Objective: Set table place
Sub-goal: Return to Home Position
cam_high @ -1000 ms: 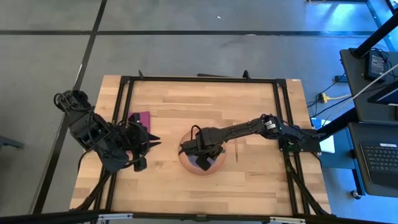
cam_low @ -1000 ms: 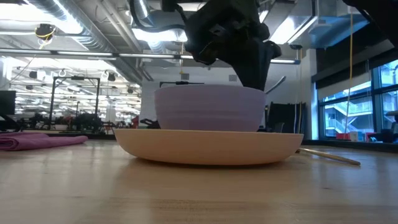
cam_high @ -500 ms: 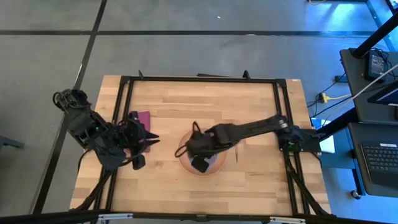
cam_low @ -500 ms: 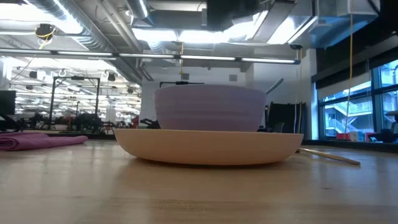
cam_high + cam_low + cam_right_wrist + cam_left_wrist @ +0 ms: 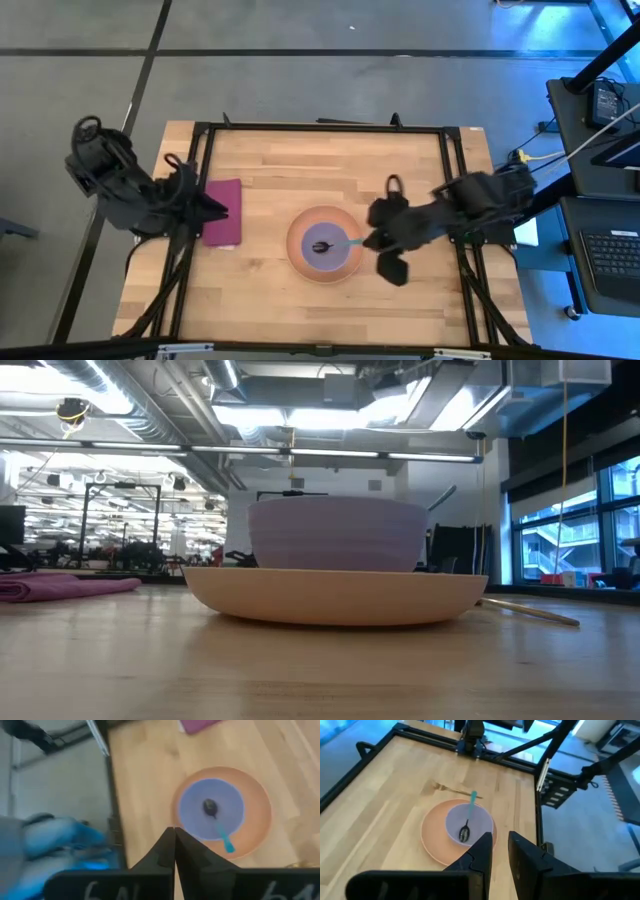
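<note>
The peach-orange plate [image 5: 300, 268] sits mid-table with the lavender bowl [image 5: 318, 254] on it. The spoon [image 5: 340, 242] lies in the bowl, dark end on the bowl's bottom, teal handle [image 5: 223, 839] over the rim toward the table's right. The magenta napkin [image 5: 222, 212] lies flat to the plate's left. The gold fork [image 5: 447, 787] lies right of the plate. My right gripper [image 5: 374, 240] is shut and empty, raised just right of the plate. My left gripper [image 5: 500, 845] is slightly open and empty, raised near the napkin's left edge.
A black metal frame [image 5: 320, 128] runs along the tabletop's edges, and the arm bases stand at the left and right sides. In the low view the plate [image 5: 330, 595], bowl [image 5: 335, 535], napkin [image 5: 60, 587] and fork [image 5: 530, 610] rest on the wood.
My right gripper has risen out of the bowl and drawn back toward the table's right edge, leaving the spoon in the bowl. My left gripper has drawn back toward the table's left edge, uncovering the napkin, which has stayed where it was.
</note>
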Available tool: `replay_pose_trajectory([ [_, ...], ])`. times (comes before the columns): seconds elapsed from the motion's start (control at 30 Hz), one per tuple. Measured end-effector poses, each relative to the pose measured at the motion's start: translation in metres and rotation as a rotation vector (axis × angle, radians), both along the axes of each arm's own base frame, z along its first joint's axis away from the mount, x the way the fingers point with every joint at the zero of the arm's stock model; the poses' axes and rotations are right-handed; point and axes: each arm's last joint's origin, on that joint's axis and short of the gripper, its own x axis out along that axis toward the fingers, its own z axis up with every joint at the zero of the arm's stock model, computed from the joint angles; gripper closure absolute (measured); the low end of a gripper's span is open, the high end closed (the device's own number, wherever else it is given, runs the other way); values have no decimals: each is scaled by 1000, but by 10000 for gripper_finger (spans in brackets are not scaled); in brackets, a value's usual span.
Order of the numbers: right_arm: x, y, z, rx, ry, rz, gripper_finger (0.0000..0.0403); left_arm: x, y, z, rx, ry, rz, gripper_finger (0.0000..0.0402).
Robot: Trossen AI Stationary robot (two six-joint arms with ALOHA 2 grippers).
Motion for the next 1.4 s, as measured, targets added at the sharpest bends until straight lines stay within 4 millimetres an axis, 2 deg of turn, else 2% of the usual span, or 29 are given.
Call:
replay_pose_trajectory([
  [0.17, -26, -3, 21, 17, -82, 35, 393, -8, 9, 4, 71, -37, -20, 347],
  [0.33, -29, -6, 25, -76, -124, 79, 393, -7, 12, 6, 247, -90, 40, 347],
  [0.5, -33, -15, 21, -253, -106, -50, 393, -6, 21, 4, 425, -126, 250, 347],
  [0.57, -38, -16, 18, -284, -76, -107, 393, -9, 24, -3, 432, -84, 268, 347],
  [0.67, -45, -8, 12, -271, -47, -108, 393, -16, 30, -10, 328, -31, 270, 347],
  [0.77, -57, 5, 4, -297, -36, -72, 393, -32, 41, -11, 280, -49, 234, 347],
  [0.87, -76, 11, -5, -353, -62, -108, 393, -56, 63, -13, 209, -112, 262, 347],
  [0.97, -96, 13, -19, -375, -76, -153, 393, -67, 75, -25, 210, -162, 319, 347],
  [1.17, -127, 4, -54, -401, -202, -248, 393, -57, 61, -74, 224, -173, 288, 347],
  [1.3, -135, -3, -80, -312, -292, -237, 393, -47, 44, -103, 184, -195, 168, 347],
  [1.4, -134, -1, -101, -242, -371, -165, 393, -37, 28, -115, 150, -256, -4, 347],
])
